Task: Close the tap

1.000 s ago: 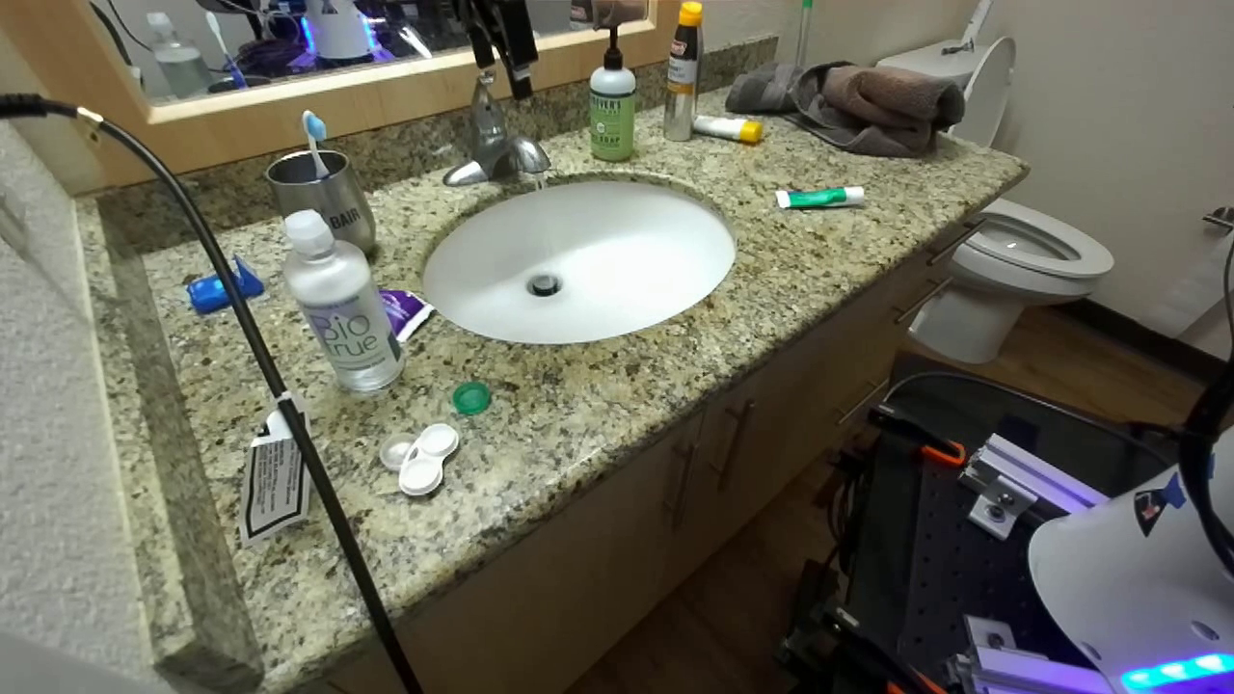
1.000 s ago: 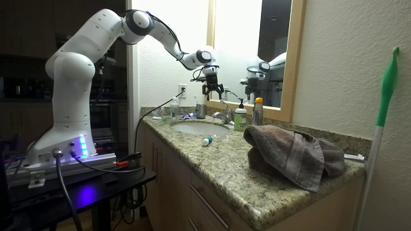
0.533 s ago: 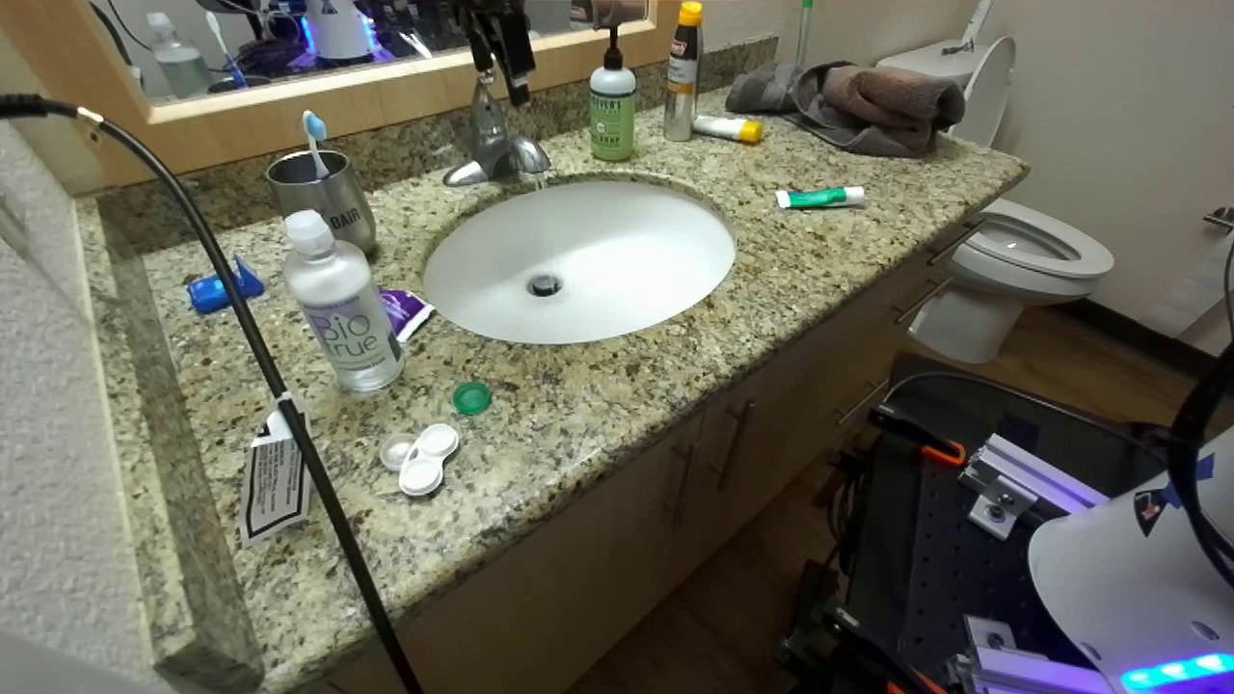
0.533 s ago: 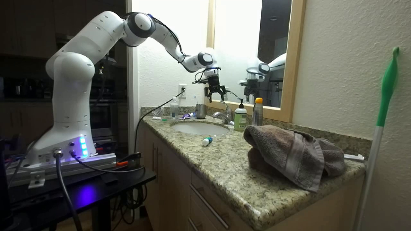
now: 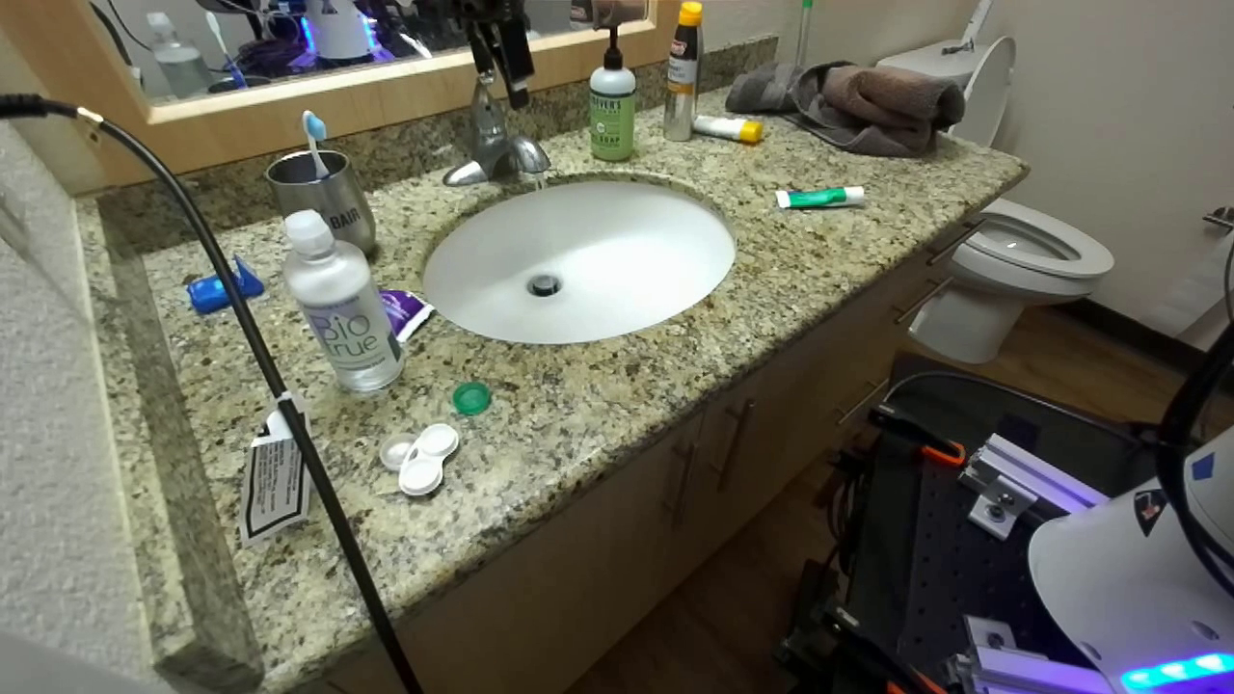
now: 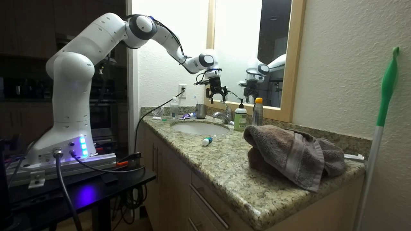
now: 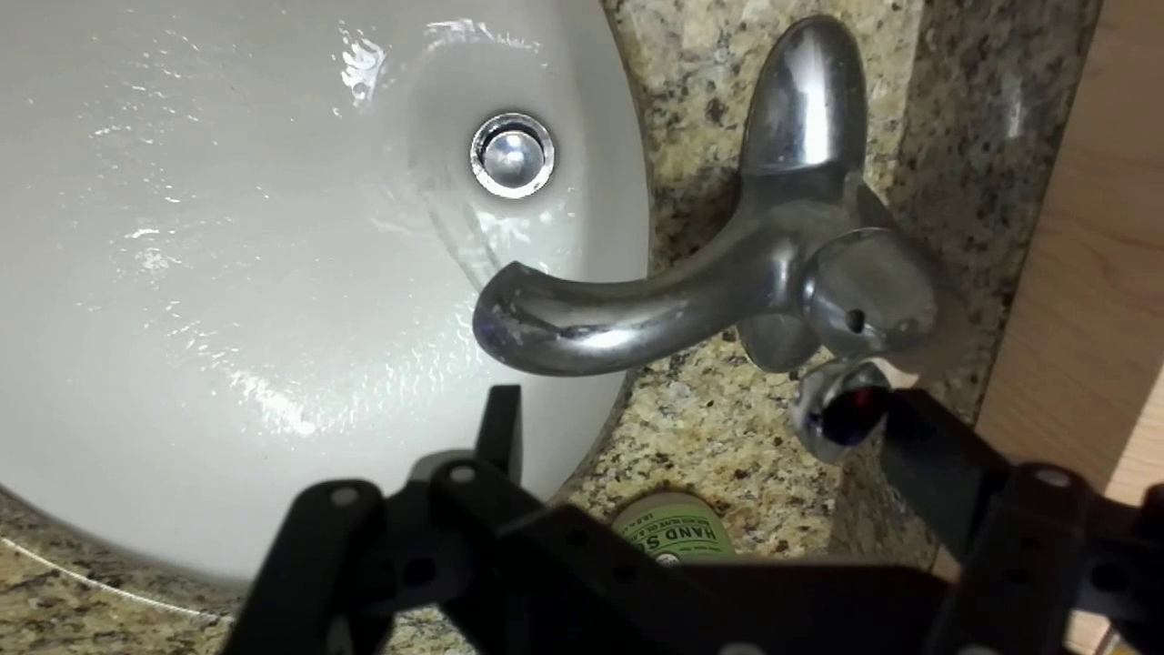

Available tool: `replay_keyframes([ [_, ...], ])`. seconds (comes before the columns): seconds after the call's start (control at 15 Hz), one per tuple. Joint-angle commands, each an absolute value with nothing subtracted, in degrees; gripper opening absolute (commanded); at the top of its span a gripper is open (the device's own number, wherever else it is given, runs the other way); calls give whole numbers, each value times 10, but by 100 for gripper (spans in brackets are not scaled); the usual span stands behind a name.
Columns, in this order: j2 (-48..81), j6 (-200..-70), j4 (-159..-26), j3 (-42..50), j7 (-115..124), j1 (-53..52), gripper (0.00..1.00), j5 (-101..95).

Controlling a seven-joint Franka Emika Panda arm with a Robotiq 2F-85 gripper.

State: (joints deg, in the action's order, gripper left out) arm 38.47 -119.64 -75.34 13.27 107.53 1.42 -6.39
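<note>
The shiny silver tap (image 5: 490, 145) stands at the back rim of the oval white basin (image 5: 627, 255). Its curved spout (image 7: 600, 329) points over the basin, and a thin stream of water falls from it. The lever handle (image 7: 832, 423) rises at the back of the tap; its end appears between my fingers, close to the right finger in the wrist view. I cannot tell whether they touch. My gripper (image 7: 698, 405) is open, fingers wide apart and pointing down. In an exterior view the gripper (image 6: 219, 100) hangs just above the tap (image 6: 228, 114).
A green soap bottle (image 5: 612, 116) stands beside the tap, partly under the gripper in the wrist view (image 7: 677, 528). A steel cup (image 5: 347, 207) with a toothbrush is on the tap's other side. The wood-framed mirror (image 6: 297, 64) is close behind the gripper.
My gripper has moved down a little and closer to the tap, rightward in an exterior view. Its fingers stay open. The tap has not visibly moved.
</note>
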Motion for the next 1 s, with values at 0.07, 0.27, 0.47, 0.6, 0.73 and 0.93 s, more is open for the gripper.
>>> replay_keyframes([
  [0.07,387,-1175,-751,125,1070,16,100,-62],
  [0.27,396,-1150,-746,128,1074,19,100,-61],
  [0.47,404,-1116,-727,126,1068,30,100,-52],
  [0.6,408,-1086,-713,123,1063,36,100,-47],
  [0.73,414,-1054,-700,121,1059,41,100,-47],
  [0.93,407,-1104,-722,124,1083,33,100,-52],
])
